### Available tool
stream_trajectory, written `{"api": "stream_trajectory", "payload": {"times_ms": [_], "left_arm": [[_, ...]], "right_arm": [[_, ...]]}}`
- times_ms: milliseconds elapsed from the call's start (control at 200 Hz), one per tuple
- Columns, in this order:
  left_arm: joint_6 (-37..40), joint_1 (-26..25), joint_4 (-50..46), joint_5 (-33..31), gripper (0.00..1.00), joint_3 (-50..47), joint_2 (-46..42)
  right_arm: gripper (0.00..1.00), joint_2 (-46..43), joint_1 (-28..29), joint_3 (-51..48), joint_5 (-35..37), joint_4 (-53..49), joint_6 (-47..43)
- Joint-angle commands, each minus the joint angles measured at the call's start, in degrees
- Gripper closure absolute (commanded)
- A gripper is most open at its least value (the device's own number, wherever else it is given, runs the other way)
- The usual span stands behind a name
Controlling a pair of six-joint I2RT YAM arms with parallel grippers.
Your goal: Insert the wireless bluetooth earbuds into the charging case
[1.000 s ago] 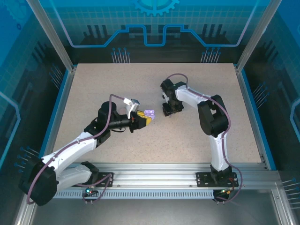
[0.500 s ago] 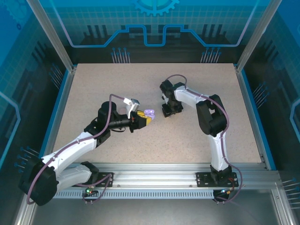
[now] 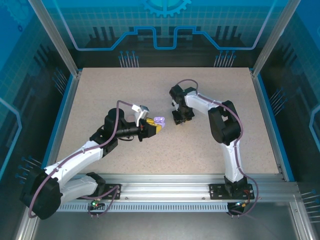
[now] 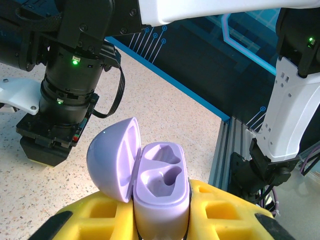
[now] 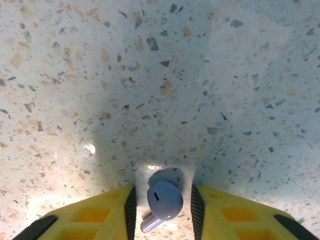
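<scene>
Your left gripper (image 3: 151, 127) is closed firmly on the lilac charging case (image 4: 161, 195) and holds it above the speckled table (image 3: 100, 95), between the two arms. In the left wrist view the lid (image 4: 112, 160) of the case is swung open to the left. Both sockets (image 4: 162, 172) inside are empty and face upward.

To the right of the case, and near it, your right gripper (image 3: 179, 119) is down at the table. Its yellow fingers (image 5: 95, 215) stand a little apart, one on each side of a lilac earbud (image 5: 164, 199) that lies on the table. A thin gap shows at each side, so I judge that nothing is gripped yet.

The round head of the earbud points away from the wrist. Its stem (image 5: 146, 225) runs back and to the left, slanted across the gap and not along it. The right arm is clearly the nearer one to this earbud. The open case is just to its left, so the carry should be short, but the stem must turn downward to meet a socket.
</scene>
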Motion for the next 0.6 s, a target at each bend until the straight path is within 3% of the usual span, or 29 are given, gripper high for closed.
{"api": "stream_trajectory", "payload": {"times_ms": [0,250,595], "left_arm": [[-0.14,-0.34,-0.54,-0.19,0.88,1.96,-0.06],[-0.07,-0.39,-0.57,-0.24,0.88,1.81,-0.11],[-0.14,-0.46,-0.36,-0.42,0.88,1.51,-0.09]], "right_arm": [[0.67,2.47,0.23,1.25,1.27,-0.30,1.25],[0.69,3.18,0.14,0.90,1.73,-0.01,1.62],[0.80,-1.30,-0.80,-3.13,2.13,3.63,2.58]]}}
